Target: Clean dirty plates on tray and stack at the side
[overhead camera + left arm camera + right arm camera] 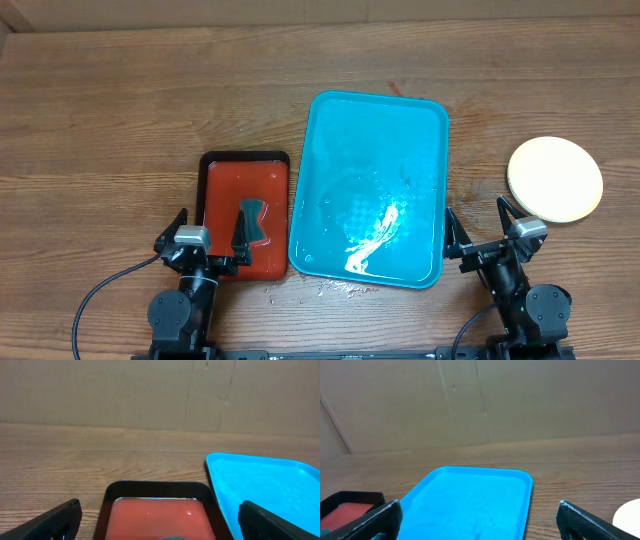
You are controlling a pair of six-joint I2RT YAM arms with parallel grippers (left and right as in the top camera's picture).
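The turquoise tray (330,130) lies in the middle of the table with no plates on it; its floor looks wet and shiny. It also shows in the left wrist view (260,480) and the right wrist view (470,495). A pale yellow plate (555,180) lies on the table to the right of the tray, and its edge shows in the right wrist view (627,512). I cannot tell whether other plates lie under it. My left gripper (205,232) (160,522) is open and empty over the near end of the red tray. My right gripper (478,228) (477,525) is open and empty at the tray's near right corner.
A smaller red tray with a black rim (215,160) (155,487) lies left of the turquoise tray, and a dark sponge (250,218) rests on it. Small water drops (335,290) lie on the table in front of the turquoise tray. A brown wall stands behind the table.
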